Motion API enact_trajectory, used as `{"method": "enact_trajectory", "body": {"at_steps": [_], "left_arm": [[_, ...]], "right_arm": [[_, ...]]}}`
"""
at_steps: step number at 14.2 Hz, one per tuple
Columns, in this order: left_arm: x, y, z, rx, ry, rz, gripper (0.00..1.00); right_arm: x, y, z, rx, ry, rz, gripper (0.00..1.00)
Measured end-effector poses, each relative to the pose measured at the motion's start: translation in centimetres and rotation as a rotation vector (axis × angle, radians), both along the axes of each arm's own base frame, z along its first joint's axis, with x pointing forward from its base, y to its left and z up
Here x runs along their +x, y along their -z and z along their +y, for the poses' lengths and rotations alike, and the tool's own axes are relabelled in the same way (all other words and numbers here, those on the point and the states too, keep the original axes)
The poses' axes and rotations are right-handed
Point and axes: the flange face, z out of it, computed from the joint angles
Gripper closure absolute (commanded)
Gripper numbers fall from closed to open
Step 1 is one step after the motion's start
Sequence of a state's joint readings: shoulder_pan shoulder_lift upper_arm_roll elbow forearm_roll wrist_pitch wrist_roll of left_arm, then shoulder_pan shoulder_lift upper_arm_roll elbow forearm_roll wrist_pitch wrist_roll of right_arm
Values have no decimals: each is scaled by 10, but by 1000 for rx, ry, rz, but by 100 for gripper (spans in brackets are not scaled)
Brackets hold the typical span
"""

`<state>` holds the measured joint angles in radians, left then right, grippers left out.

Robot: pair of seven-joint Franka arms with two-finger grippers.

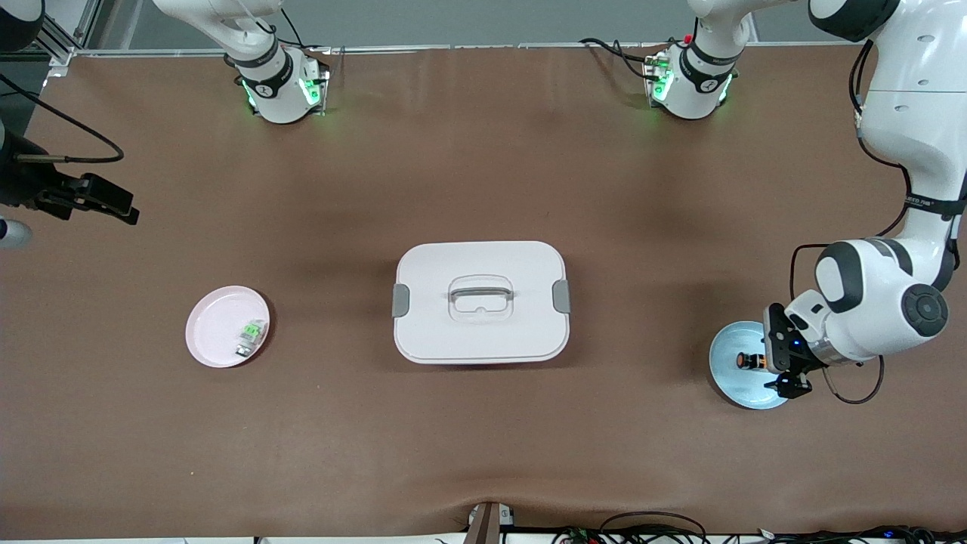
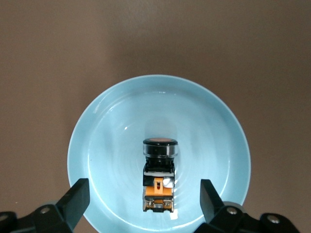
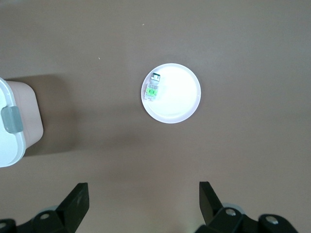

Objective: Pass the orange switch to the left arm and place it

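Observation:
The orange switch (image 1: 749,361) lies on its side in a light blue plate (image 1: 736,389) at the left arm's end of the table. My left gripper (image 1: 778,360) is over this plate and open. In the left wrist view the switch (image 2: 158,174) lies between the two fingers (image 2: 75,199), with a gap on each side, and touches neither. My left gripper (image 2: 144,201) holds nothing. The white box (image 1: 480,301) stands at the table's middle. My right gripper (image 1: 113,204) is open and empty over bare table at the right arm's end, and in its own view (image 3: 143,204) nothing lies between its fingers.
A pink plate (image 1: 227,326) with a green-and-white switch (image 1: 251,337) lies between the box and the right arm's end. The right wrist view shows that plate (image 3: 177,97), its switch (image 3: 153,87) and a corner of the box (image 3: 12,126). Brown table mat (image 1: 483,453) surrounds all.

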<state>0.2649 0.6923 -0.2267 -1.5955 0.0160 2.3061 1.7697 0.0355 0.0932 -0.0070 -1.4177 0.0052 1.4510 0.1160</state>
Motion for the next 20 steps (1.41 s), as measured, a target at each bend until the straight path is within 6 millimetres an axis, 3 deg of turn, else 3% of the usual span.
{"method": "enact_trajectory", "body": {"at_steps": [7, 14, 20], "left_arm": [[-8, -45, 8, -6, -277, 125, 0], [-28, -140, -10, 29, -743, 219, 0], [-40, -185, -24, 42, -1099, 238, 0]], "right_arm": [[-7, 10, -33, 35, 35, 9, 0], [-18, 12, -40, 35, 48, 4, 0], [-18, 11, -37, 35, 43, -3, 0]]}}
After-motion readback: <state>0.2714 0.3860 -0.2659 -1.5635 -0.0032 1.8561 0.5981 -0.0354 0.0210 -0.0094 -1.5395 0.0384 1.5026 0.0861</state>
